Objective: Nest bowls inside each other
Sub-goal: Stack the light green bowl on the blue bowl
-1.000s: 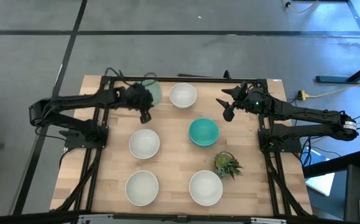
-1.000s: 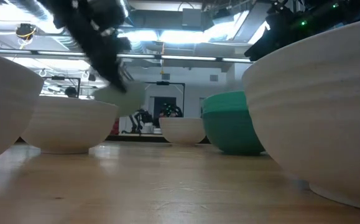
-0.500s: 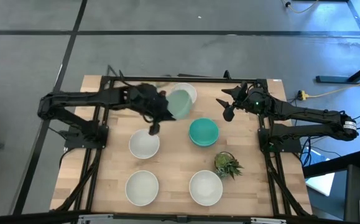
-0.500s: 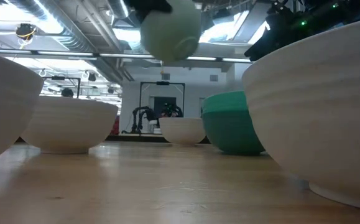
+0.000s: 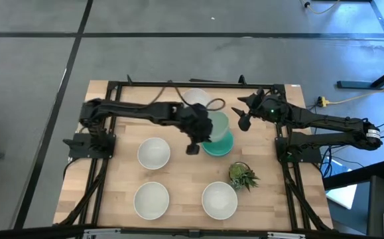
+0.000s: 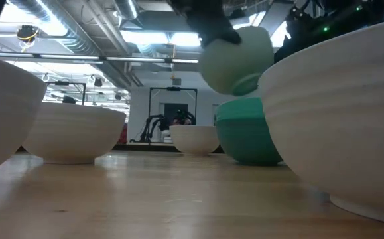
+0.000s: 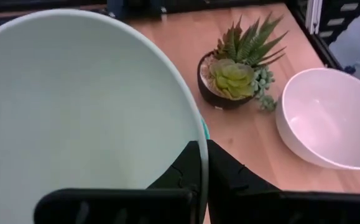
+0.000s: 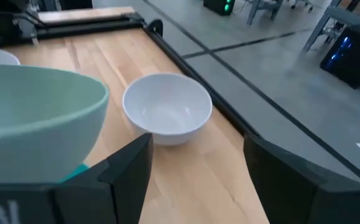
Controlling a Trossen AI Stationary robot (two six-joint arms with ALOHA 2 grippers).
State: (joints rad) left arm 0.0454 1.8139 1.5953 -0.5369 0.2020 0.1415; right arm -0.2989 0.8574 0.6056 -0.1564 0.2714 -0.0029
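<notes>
Since the earlier frame the left gripper (image 5: 198,133) has swung across from the back-left of the worktop (image 5: 185,172), and now holds the pale mint bowl (image 5: 217,126) pinched by its rim, tilted, just over the bright teal bowl (image 5: 222,145). Best move: level it, centre it over the teal rim, lower, then release. Right gripper (image 5: 243,114) waits open near the back-right.

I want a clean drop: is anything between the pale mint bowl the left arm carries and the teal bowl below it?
Nothing visible. The left pincer holds the pale mint bowl by its rim just above the teal bowl, whose mouth looks empty. The succulent and the open right pincer stay off to the sides.
</notes>
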